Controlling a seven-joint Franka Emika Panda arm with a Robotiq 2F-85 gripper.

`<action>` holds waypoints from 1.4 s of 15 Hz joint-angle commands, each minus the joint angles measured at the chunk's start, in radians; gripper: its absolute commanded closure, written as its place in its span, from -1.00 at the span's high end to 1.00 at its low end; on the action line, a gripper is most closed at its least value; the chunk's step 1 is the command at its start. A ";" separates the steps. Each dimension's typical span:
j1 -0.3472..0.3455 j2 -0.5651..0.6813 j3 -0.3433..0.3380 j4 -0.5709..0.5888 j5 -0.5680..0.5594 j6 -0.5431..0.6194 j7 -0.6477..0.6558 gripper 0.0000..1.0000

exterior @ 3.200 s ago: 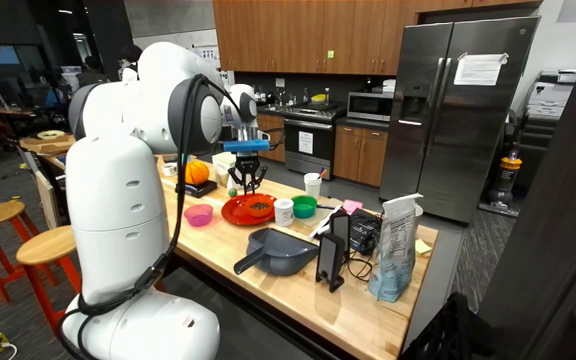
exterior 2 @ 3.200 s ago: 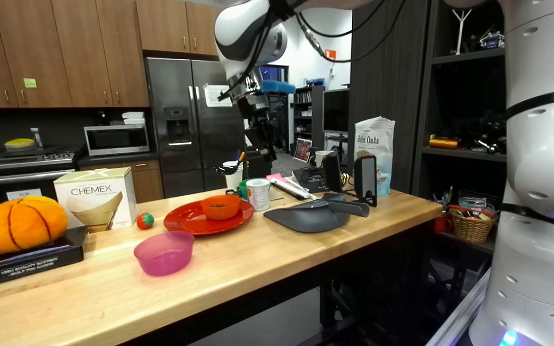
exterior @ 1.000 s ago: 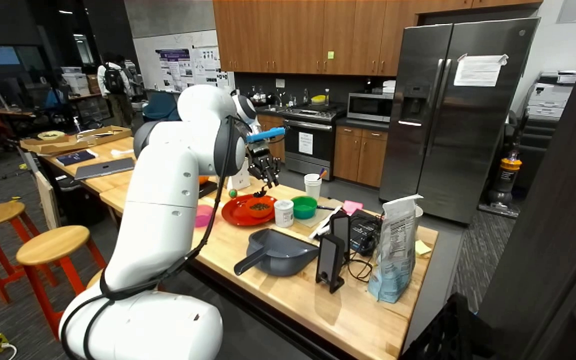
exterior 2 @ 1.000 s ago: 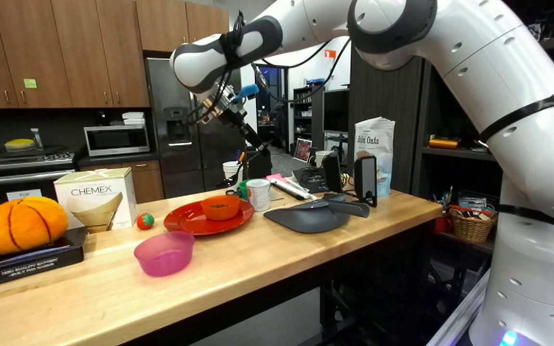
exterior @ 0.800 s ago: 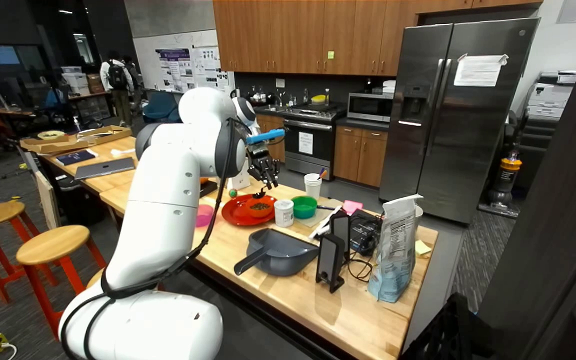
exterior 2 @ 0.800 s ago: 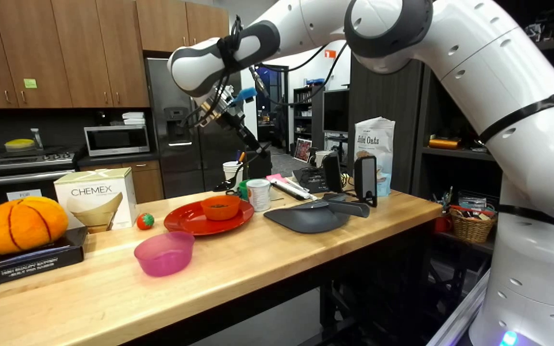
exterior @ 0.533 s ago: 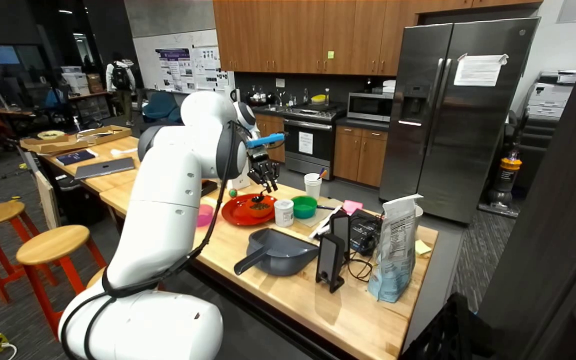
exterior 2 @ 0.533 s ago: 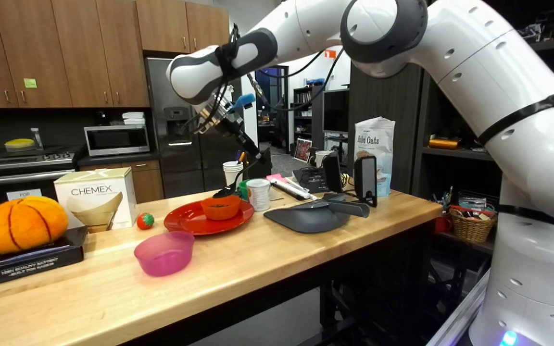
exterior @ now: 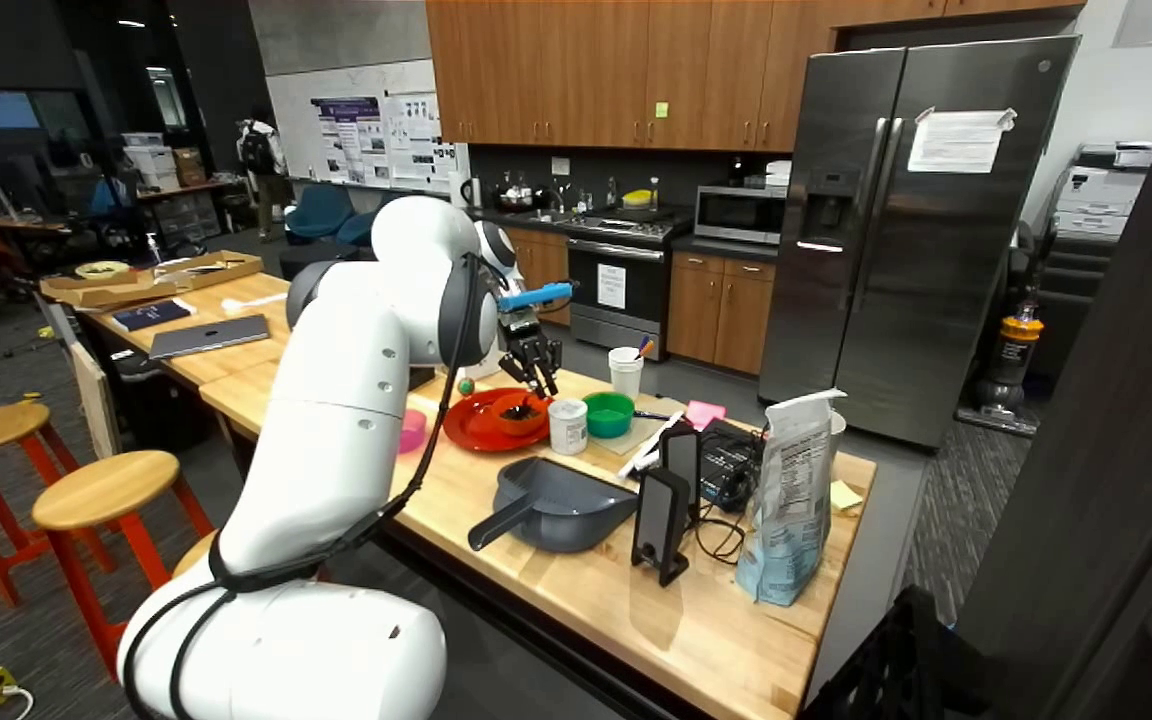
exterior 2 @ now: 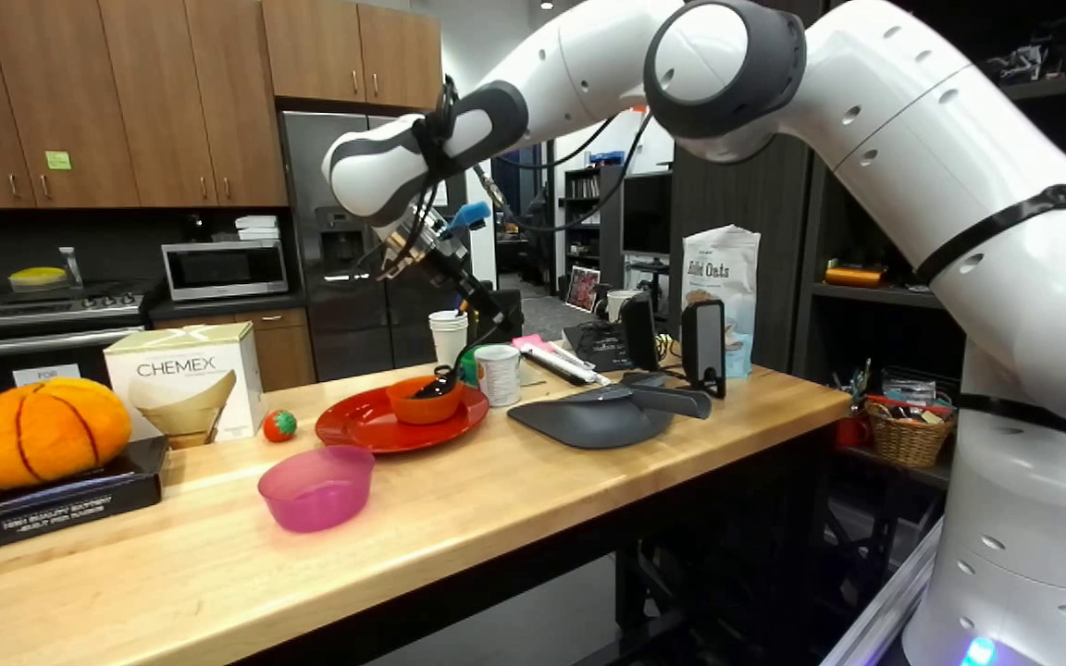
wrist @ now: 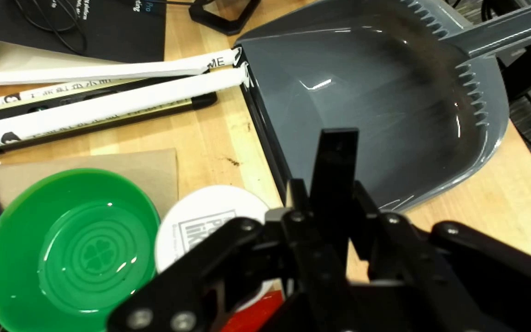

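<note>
table [exterior 2: 459,481]: in an exterior view, from left to right, pumpkin [exterior 2: 43,432], carton [exterior 2: 191,384], toy [exterior 2: 279,425], plate [exterior 2: 357,427], tub [exterior 2: 499,375], dustpan [exterior 2: 598,421]
pumpkin: on the flat box [exterior 2: 61,504], before the carton
plate: bears the inner bowl [exterior 2: 424,412] on its tub side
spoon [exterior 2: 438,383]: head in the inner bowl, handle in the gripper [exterior 2: 498,317]
front bowl [exterior 2: 316,490]: before the plate in an exterior view, nearer the table's edge
side bowl [wrist: 95,253]: just left of the tub in the wrist view
cups [exterior 2: 450,340]: behind the side bowl in both exterior views
straws [wrist: 109,107]: above the side bowl in the wrist view, tips near the dustpan
speakers [exterior 2: 704,347]: behind the dustpan's handle in an exterior view, bag [exterior 2: 721,264] behind the right one
</note>
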 commanded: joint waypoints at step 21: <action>0.019 0.207 -0.082 0.285 -0.091 0.050 -0.093 -0.88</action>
